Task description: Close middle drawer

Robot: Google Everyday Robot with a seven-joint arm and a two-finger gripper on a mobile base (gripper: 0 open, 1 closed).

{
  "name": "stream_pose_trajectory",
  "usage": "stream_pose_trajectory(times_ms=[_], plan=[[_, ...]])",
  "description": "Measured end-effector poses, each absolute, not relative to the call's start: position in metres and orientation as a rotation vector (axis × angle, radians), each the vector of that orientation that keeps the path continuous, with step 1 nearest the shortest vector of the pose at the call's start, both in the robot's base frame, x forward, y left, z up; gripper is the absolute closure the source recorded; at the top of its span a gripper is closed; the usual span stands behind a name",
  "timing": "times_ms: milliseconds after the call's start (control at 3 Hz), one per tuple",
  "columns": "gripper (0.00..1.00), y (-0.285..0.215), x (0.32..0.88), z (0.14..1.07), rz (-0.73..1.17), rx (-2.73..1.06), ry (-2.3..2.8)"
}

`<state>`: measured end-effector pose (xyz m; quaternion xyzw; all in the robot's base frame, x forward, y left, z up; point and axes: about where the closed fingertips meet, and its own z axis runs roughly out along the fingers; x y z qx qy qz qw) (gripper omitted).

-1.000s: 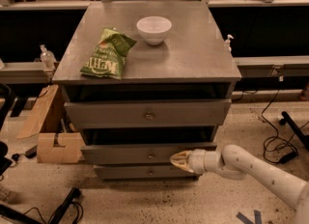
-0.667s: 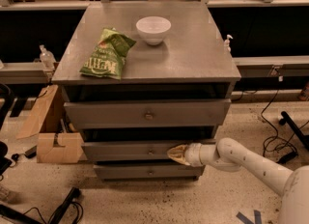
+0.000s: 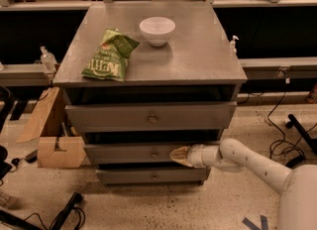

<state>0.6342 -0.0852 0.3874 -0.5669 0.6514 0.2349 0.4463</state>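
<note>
The grey cabinet top [image 3: 198, 55] carries two things. A green bag [image 3: 110, 55] lies flat near its front left, slanted, with one corner pointing toward the back. A white bowl [image 3: 157, 29] stands upright further back, near the middle, just beside the bag's upper corner but apart from it. The rest of the top is bare metal. The cabinet stands on a speckled floor [image 3: 237, 204]. A cardboard box [image 3: 57, 150] sits on the floor against the cabinet's left side, black cables [image 3: 280, 144] trail at the right, and blue tape [image 3: 255, 222] marks the lower right. The gripper [image 3: 181, 155] is at the front of the middle drawer [image 3: 129, 153], right of its knob.
</note>
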Motion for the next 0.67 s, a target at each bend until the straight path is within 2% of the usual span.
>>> stream_pose_trajectory(times_ms=[667], plan=[[1.00, -0.0815, 0.6389, 0.3880, 0.581, -1.400, 1.613]])
